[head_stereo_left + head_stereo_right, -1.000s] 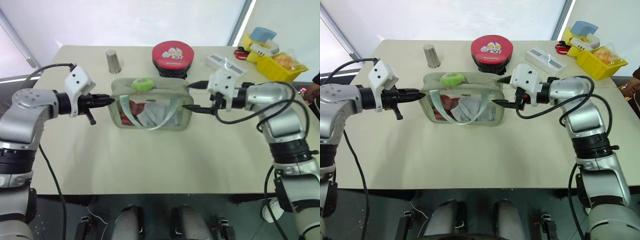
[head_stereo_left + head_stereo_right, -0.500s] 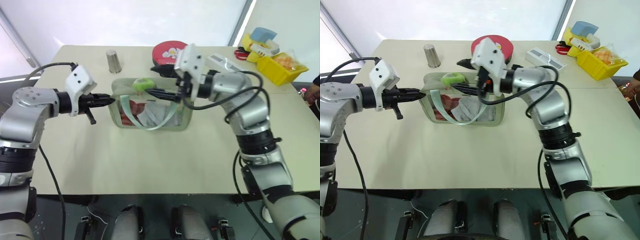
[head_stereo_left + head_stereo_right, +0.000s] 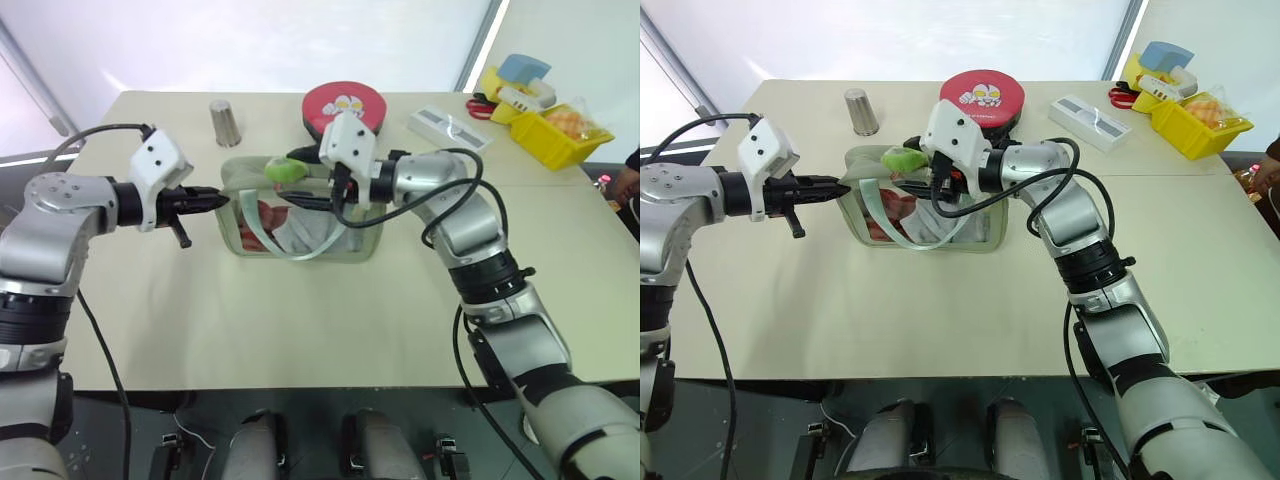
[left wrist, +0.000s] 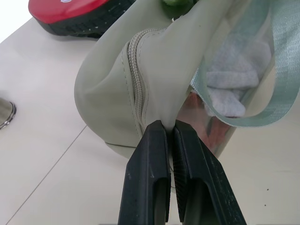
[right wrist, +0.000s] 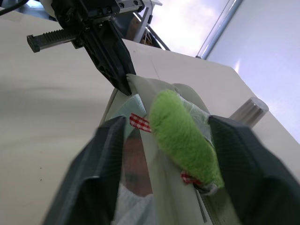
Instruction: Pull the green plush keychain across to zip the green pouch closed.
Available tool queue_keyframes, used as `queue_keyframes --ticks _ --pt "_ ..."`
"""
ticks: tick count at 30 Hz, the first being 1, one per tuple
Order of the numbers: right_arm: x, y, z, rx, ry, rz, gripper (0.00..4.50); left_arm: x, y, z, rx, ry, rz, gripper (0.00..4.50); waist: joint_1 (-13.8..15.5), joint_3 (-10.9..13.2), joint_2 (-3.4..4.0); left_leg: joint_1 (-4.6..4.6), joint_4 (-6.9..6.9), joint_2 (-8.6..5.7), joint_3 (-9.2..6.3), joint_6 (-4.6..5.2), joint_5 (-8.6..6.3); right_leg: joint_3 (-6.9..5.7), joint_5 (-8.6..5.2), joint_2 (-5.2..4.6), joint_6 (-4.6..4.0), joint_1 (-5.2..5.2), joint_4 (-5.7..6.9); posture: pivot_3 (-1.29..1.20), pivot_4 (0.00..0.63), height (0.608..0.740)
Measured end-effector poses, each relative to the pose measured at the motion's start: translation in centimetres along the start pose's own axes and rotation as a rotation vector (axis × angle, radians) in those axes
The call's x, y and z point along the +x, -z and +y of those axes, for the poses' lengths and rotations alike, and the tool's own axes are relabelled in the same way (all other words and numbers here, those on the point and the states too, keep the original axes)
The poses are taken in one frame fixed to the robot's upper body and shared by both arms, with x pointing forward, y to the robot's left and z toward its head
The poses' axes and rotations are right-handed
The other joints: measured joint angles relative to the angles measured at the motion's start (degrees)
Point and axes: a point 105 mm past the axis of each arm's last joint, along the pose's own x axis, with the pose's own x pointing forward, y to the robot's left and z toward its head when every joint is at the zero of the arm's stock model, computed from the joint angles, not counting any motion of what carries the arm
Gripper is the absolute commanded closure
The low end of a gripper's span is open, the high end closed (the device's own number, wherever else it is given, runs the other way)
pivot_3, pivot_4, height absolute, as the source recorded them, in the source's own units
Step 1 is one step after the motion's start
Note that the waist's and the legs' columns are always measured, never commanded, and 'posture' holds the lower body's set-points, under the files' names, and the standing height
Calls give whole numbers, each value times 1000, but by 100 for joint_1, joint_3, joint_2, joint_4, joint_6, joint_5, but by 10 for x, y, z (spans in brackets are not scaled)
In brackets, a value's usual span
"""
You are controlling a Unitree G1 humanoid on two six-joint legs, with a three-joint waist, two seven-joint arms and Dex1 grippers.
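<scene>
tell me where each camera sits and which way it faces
Head stereo pair: looks forward and down at the table; both arms show.
Left wrist: looks along the left end effector, pinching the green pouch.
Right wrist: looks along the right end effector, straddling the green plush keychain.
All views share the pouch.

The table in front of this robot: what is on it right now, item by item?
green pouch: one, pale sage green with a clear panel, middle of the table.
green plush keychain: one, lime green, on top of the pouch.
red tin: one, round, red, behind the pouch.
metal cup: one, silver, far left of the tin.
flat white box: one, white, right of the tin.
yellow bins: yellow, holding small items, far right corner.
left gripper: black, shut on the pouch's end.
right gripper: black, open around the keychain.
</scene>
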Motion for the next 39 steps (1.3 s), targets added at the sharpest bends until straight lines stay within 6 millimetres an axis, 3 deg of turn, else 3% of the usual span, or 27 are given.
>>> queue_keyframes --ticks 2,3,9,11,21,26,30,33,37,39 --pt "0 -1 -1 -2 0 -2 4172 0 0 0 0 0 -1 4500 0 0 0 0 0 0 0 0 0 0 0 0 0 0 0 0 150 740" --pt "1 -1 -1 -5 3 -4 4466 0 0 0 1 0 -2 4500 0 0 0 0 0 0 0 0 0 0 0 0 0 0 0 0 150 740" --pt "-2 1 -8 -7 46 -6 4466 2 -1 0 20 -4 -2 4500 3 0 0 0 0 0 0 0 0 0 0 -1 0 0 0 0 150 740" --pt "-12 0 -17 -22 82 4 4466 2 0 0 20 -3 -2 4500 17 0 0 -1 0 -1 0 0 0 0 0 -3 0 0 0 0 150 740" --pt "-103 -2 -65 -146 347 220 4466 -1 2 -2 17 -12 -6 4500 16 0 0 1 -1 -1 1 0 0 0 0 -4 0 0 -1 0 150 740" --pt "-148 29 -73 -191 457 443 4466 -1 2 -3 15 -13 -7 4500 21 0 0 0 -2 -2 2 0 0 1 0 -4 0 0 -3 0 150 740" --pt "-168 53 -64 -203 469 564 4466 2 1 -5 16 -2 -19 4500 21 0 0 1 -2 -1 2 0 0 1 0 -4 0 0 -3 0 150 740" --pt "-176 84 -44 -170 449 633 4466 4 0 -6 14 3 -25 4500 33 -2 -2 2 -1 -3 2 0 0 1 0 -3 0 4 -5 0 150 740" --pt "-159 127 -8 -33 424 623 4466 5 0 -7 12 5 -29 4500 24 -4 0 6 -1 -3 2 -1 0 1 0 0 0 6 -3 0 150 740" --pt "-146 139 6 23 412 604 4466 5 0 -7 11 6 -30 4500 23 -4 0 7 -1 -2 3 -1 1 2 0 0 0 6 -3 0 150 740"
